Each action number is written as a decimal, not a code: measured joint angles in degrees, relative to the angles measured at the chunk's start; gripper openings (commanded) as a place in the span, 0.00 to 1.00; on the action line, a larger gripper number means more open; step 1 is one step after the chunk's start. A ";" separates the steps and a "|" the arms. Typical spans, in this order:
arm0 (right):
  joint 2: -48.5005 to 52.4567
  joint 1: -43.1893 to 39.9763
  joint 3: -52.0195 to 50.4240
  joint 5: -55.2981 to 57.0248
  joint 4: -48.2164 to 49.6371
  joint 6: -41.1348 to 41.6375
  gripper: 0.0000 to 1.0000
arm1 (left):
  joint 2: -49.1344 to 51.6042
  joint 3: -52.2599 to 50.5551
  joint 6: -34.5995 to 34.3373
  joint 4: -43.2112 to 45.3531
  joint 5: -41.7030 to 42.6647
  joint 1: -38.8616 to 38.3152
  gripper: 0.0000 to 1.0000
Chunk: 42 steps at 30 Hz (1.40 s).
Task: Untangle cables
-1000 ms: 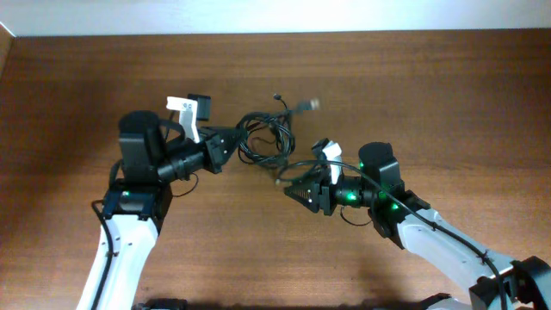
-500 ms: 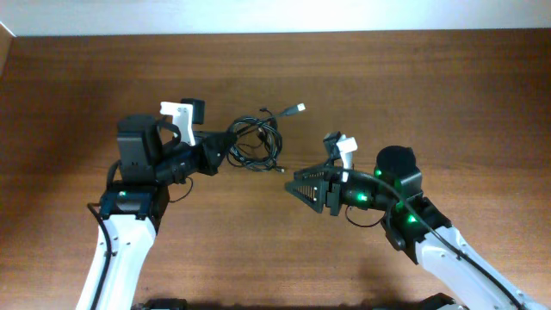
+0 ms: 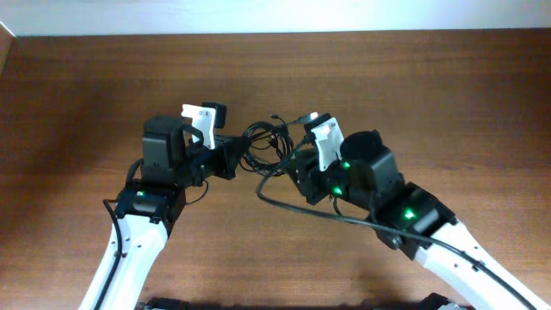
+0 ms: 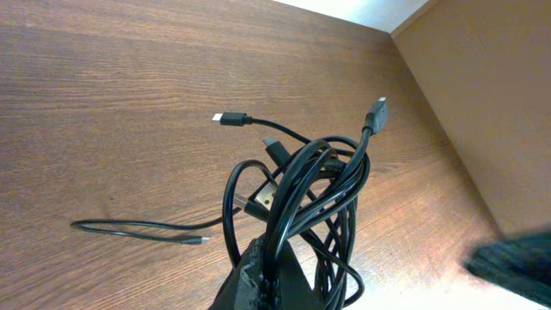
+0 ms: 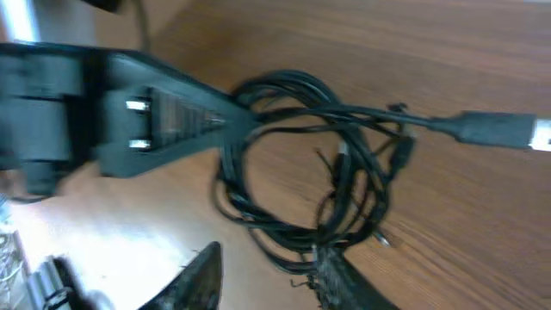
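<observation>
The left gripper (image 3: 231, 158) reaches in from the left half of the table (image 3: 448, 86) and is clamped tight on the cables (image 3: 263, 145). In its wrist view, the closed fingertips (image 4: 263, 271) pinch several black loops where they cross. The cables (image 4: 301, 189) form one knotted bundle near the middle of the tabletop, somewhat toward the far edge. Small plugs stick out of the top of it, one of them a grey-tipped plug (image 4: 376, 112). One thin strand (image 4: 129, 228) sticks out from the bundle, in the air above the wood.

Just right of the bundle is the right gripper (image 3: 297, 172), its jaws spread apart. In its wrist view the two fingers (image 5: 202, 275) stand on either side of the bundle's lower loops (image 5: 301, 172), one finger against a loop — not squeezing anything. A silver-ended plug (image 5: 499, 129) juts toward the right.
</observation>
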 measured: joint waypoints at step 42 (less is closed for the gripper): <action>1.14 -0.11 -0.22 -9.49 -7.04 7.13 0.85 | -0.37 0.63 -30.25 -0.52 -18.25 1.27 0.00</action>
